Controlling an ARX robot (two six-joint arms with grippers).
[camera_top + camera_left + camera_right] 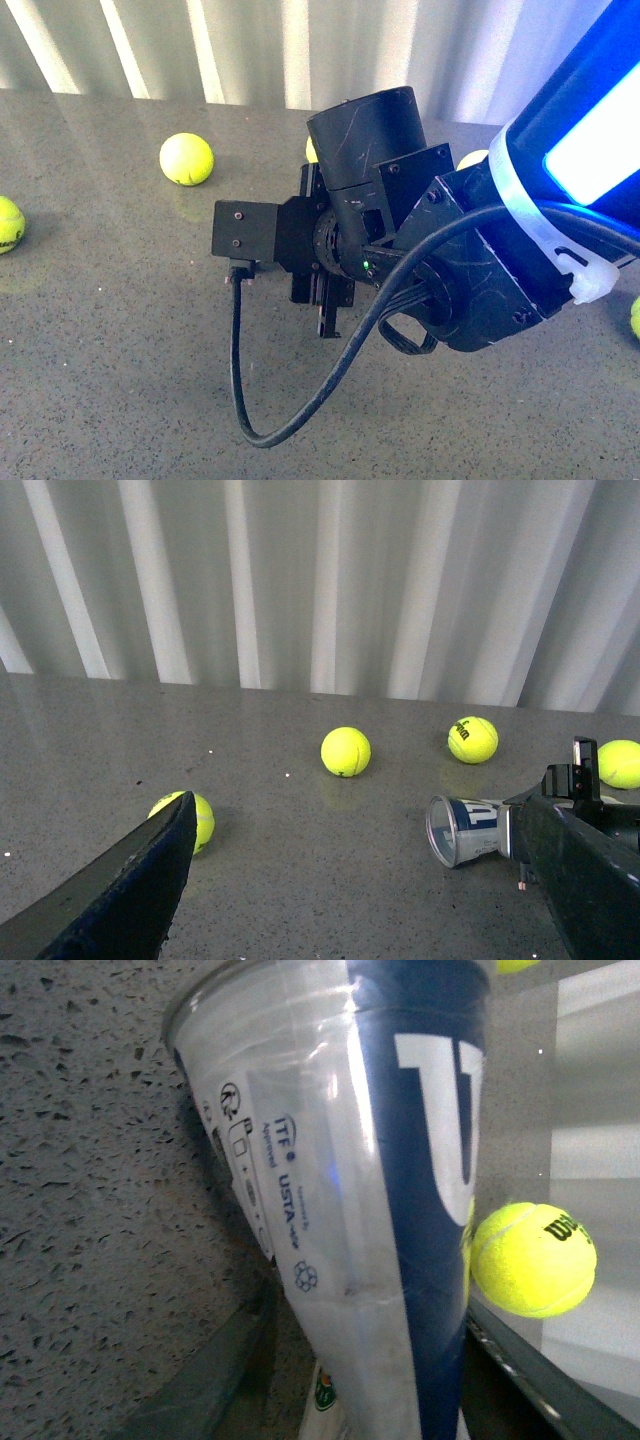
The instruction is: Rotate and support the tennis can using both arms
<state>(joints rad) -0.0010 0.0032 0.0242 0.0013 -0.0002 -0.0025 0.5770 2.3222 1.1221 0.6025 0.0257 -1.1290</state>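
While the right arm (400, 240) filled the middle and right of the front view, its black cable (300, 410) looping down over the grey bench (110, 380), the tennis can (462, 830) showed only in the two wrist views. Seen from the left wrist, it lay on its side low at the bench. Its open, silver-rimmed mouth was turned toward that camera and its other end was lost behind black hardware. Whether it touched the surface I cannot tell.

The right wrist view showed the right hand (368, 1310) closed on the can. One dark finger (215, 1370) lay against its clear side, and the other lay along the blue label with the white W. A tennis ball (533, 1258) sat just beside the can on that labelled side.

The left hand (345, 870) stood wide open and held nothing. One of its fingers (120, 900) jutted into its own view, with a second ball (192, 818) just behind the tip. Three more balls (345, 751) lay farther back, toward the pale corrugated wall (320, 580).

From the front, one ball (186, 158) rested far back on the left of the bench, and another (8, 223) sat at the left edge.
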